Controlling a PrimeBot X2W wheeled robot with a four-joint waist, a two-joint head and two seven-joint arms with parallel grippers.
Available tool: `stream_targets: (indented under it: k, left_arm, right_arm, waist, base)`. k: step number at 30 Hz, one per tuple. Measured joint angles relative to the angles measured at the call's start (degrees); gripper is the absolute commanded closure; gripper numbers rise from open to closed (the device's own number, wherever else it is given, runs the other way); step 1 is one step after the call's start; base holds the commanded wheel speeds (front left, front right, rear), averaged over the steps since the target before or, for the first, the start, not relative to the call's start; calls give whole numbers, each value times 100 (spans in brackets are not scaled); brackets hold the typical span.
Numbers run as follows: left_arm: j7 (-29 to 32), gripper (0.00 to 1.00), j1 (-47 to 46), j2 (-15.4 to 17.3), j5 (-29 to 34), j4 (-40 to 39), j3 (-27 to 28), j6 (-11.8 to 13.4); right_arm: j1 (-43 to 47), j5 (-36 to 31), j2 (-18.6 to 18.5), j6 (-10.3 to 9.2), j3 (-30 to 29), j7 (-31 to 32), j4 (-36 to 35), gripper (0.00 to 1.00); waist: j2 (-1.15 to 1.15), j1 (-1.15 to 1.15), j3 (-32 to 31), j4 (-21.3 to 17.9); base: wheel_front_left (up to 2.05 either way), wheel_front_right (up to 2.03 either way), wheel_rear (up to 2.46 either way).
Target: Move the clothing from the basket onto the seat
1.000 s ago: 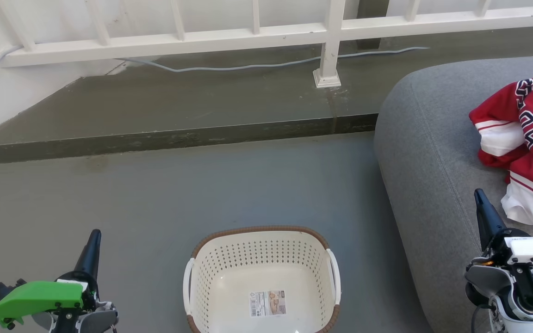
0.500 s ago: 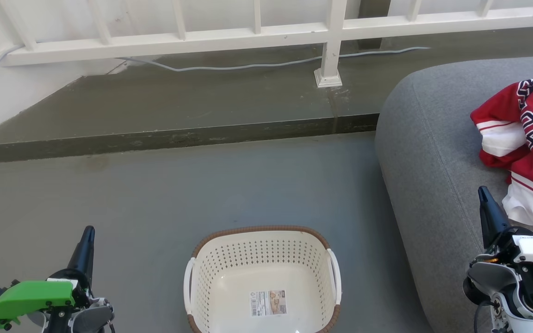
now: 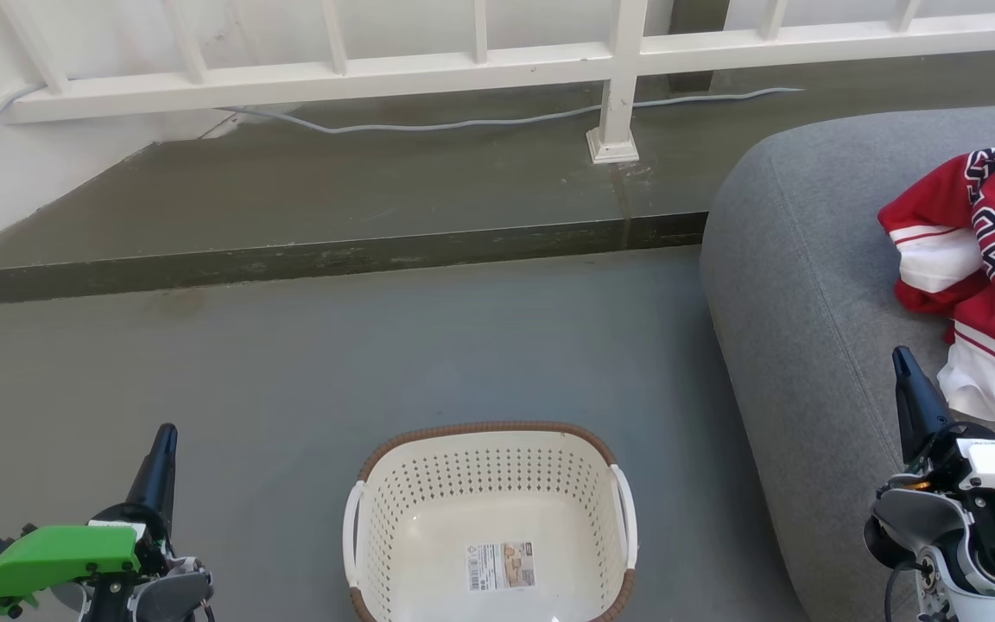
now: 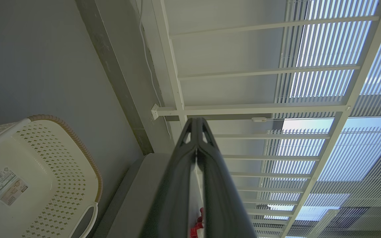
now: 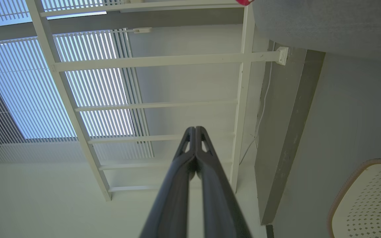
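Observation:
The red clothing [image 3: 985, 259] with black-and-white lettering and white panels lies crumpled on the grey seat [image 3: 800, 285] at the right; a scrap of red [image 4: 197, 228] peeks past my fingers in the left wrist view. On the floor at bottom centre stands the cream basket [image 3: 489, 475], holding nothing but its paper label [image 3: 499, 566]. My left gripper [image 3: 166, 432] is shut at lower left, left of the basket. My right gripper [image 3: 898, 354] is shut over the seat, just left of the clothing's white hem. Both wrist views show the fingers pressed together, left [image 4: 196, 120] and right [image 5: 195, 129].
A raised concrete step [image 3: 307, 259] crosses the floor behind the basket, with a white railing [image 3: 463, 65] and its post [image 3: 614, 130] on it. A grey cable [image 3: 463, 123] runs along the railing's foot. Bare grey floor [image 3: 333, 363] spreads between step and basket.
Over the last second both grippers have hardly moved. Clothing and basket have not moved.

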Motion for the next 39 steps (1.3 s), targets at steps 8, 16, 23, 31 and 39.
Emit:
stream_targets:
  k: [8, 16, 23, 31, 39]
  left_arm:
    - [0, 100, -3, -1, 0, 14, 3, 0]
    - [0, 100, -4, -2, 0, 21, 5, -5]
    - [1, 100, -5, -3, 0, 24, 7, -5]
    - [29, 100, -6, -4, 0, 27, 10, -5]
    - [42, 100, -7, -5, 0, 30, 12, -7]
  right_arm:
    - [0, 0, 1, 0, 3, 0, -3, 100]
    - [0, 0, 1, 0, 7, 0, -8, 100]
    - [0, 1, 2, 0, 10, -1, -9, 100]
    - [0, 9, 2, 0, 12, -2, -12, 100]
    - [0, 25, 3, 0, 16, -7, -15, 100]
  waist:
    - [0, 0, 0, 0]
    - [0, 0, 0, 1]
    - [0, 0, 0, 1]
    - [0, 0, -1, 1]
    - [0, 0, -1, 1]
  base:
    - [0, 0, 0]
    - [0, 0, 0]
    - [0, 0, 0]
    - [0, 0, 0]
    - [0, 0, 0]
